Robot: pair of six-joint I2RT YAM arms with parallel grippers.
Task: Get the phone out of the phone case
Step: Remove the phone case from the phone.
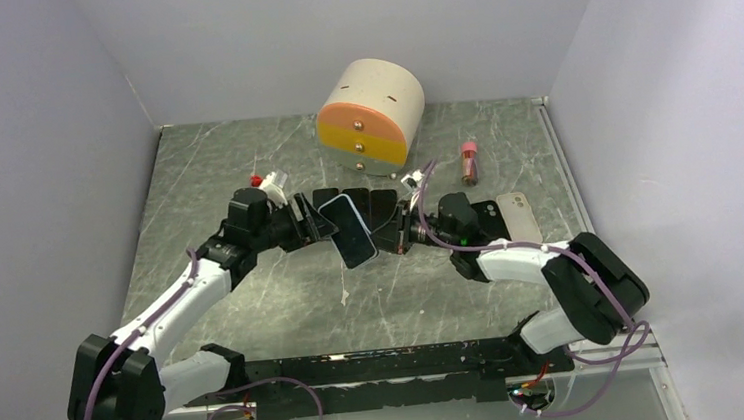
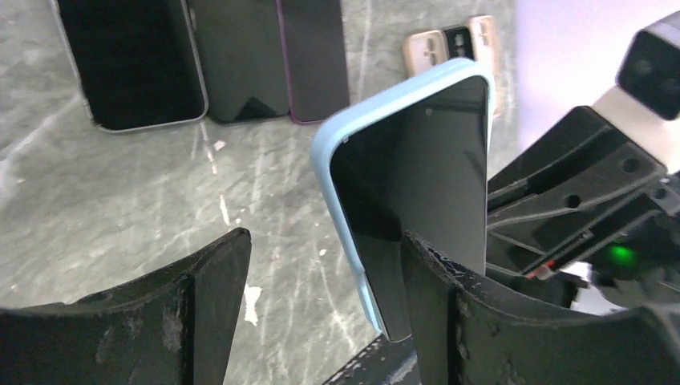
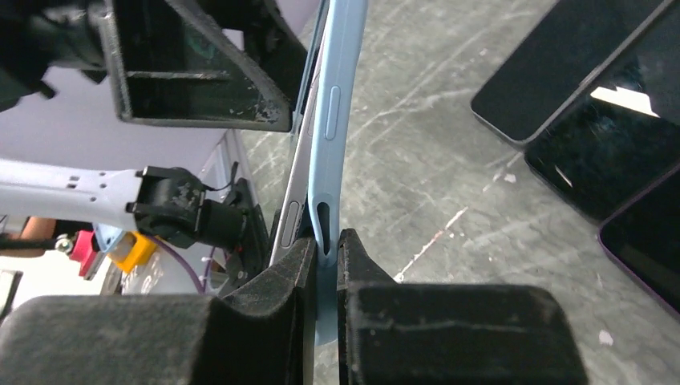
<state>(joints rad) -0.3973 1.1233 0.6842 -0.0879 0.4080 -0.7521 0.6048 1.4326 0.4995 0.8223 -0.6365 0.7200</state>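
Right end effector (image 3: 325,250) clenched on light-blue phone case (image 3: 335,120) edge — phone (image 2: 425,160) partly out, left end effector (image 2: 322,245) released, jaws apart

Grey marbled table (image 1: 255,309): drawer box (image 1: 371,115) at far edge, dark phones (image 2: 128,60) mid-table, spare cases (image 1: 516,214) and small tube (image 1: 469,162) toward right edge.

We see our left gripper (image 2: 325,249) with its fingers spread wide. The phone (image 2: 425,176), partly out of its pale blue phone case (image 2: 337,136), stands tilted against the right-hand finger. Beyond, three dark phones (image 2: 132,56) lie flat on the marbled table (image 2: 120,208).
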